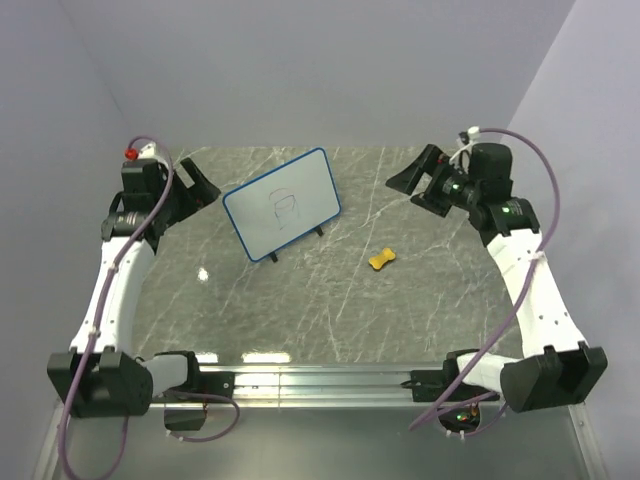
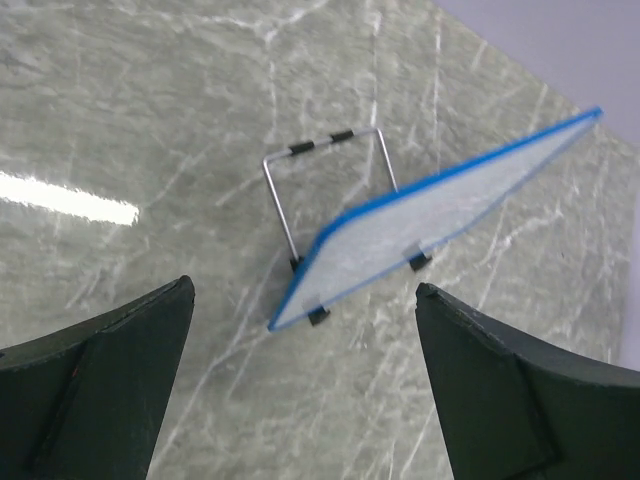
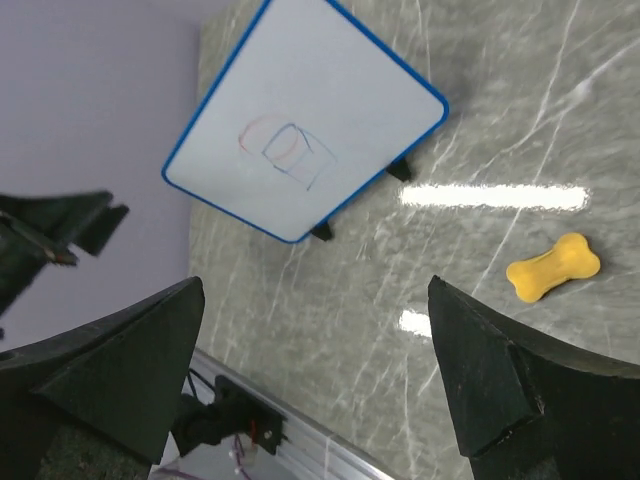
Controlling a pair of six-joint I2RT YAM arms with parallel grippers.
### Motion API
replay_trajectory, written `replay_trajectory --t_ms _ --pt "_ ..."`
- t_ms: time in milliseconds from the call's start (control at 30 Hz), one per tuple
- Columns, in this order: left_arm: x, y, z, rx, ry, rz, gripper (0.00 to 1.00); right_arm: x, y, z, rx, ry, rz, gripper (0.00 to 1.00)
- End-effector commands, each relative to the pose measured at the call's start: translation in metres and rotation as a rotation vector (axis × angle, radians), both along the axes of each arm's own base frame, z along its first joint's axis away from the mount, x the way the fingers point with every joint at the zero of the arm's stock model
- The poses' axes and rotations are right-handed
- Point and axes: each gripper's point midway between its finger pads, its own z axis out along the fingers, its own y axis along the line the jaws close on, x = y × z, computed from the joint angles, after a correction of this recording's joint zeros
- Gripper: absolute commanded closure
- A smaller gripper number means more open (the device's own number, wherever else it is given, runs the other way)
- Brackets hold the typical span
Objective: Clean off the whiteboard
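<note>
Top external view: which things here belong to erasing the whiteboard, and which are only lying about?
For the job:
whiteboard with its scribble
yellow bone-shaped block, probably the eraser
left gripper and right gripper, both open

Only there:
grey table
metal rail at its near edge

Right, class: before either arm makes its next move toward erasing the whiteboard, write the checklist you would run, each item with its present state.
1. The left gripper is open: ok.
2. The right gripper is open: ok.
3. The yellow eraser lies free on the table, apart from the whiteboard: ok.
4. Eraser in a gripper: not ok, neither holds it.
5. Whiteboard propped on its wire stand, scribble in view: ok.
6. Stand firm enough to bear wiping: cannot tell.
</note>
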Motion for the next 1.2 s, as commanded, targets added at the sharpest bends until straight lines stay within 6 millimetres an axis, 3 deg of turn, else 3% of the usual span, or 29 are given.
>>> replay_trajectory --t_ms 0,67,100,133,200,267,300,333,433,567,767,1167 --pt "-0.026 -0.011 -0.025 -0.032 0.060 -0.035 0.01 -0.004 -0.021 -0.001 0.017 0.073 -0.087 0.00" --pt "-0.039 -0.022 -0.027 -0.048 0.040 -0.066 0.01 -0.008 -0.010 -0.008 0.133 0.140 -0.005 0.00" --pt "-0.041 -0.020 -0.028 -0.048 0.041 -0.042 0.01 -0.009 -0.010 -0.023 0.162 0.196 -0.004 0.00" --pt "-0.044 -0.025 -0.030 -0.056 0.050 -0.041 0.01 0.001 -0.020 -0.033 0.187 0.219 -0.026 0.20" --pt "-0.047 -0.024 -0.026 -0.036 0.043 -0.017 0.01 0.006 -0.033 -0.051 0.209 0.276 -0.065 0.24" --pt "-0.052 -0.029 -0.023 -0.004 0.030 -0.025 0.01 0.008 -0.049 -0.076 0.196 0.407 -0.147 0.11" --pt "-0.053 -0.031 -0.021 0.019 0.018 -0.039 0.00 0.013 -0.057 -0.069 0.139 0.415 -0.185 0.05" --pt "-0.053 -0.029 -0.022 0.040 0.016 -0.025 0.01 0.001 -0.077 -0.102 -0.028 0.551 -0.272 0.00" --pt "-0.056 -0.037 -0.016 0.044 -0.006 -0.050 0.00 -0.012 -0.081 -0.122 -0.265 0.676 -0.297 0.00" --pt "-0.060 -0.055 -0.017 0.060 0.001 -0.115 0.00 -0.019 -0.040 -0.136 -0.344 0.716 -0.197 0.00" --pt "-0.060 -0.066 -0.024 0.065 0.017 -0.154 0.01 -0.020 -0.033 -0.162 -0.420 0.792 -0.304 0.00" --pt "-0.058 -0.085 -0.034 0.084 0.040 -0.243 0.02 0.004 -0.003 -0.202 -0.413 0.846 -0.344 0.01"
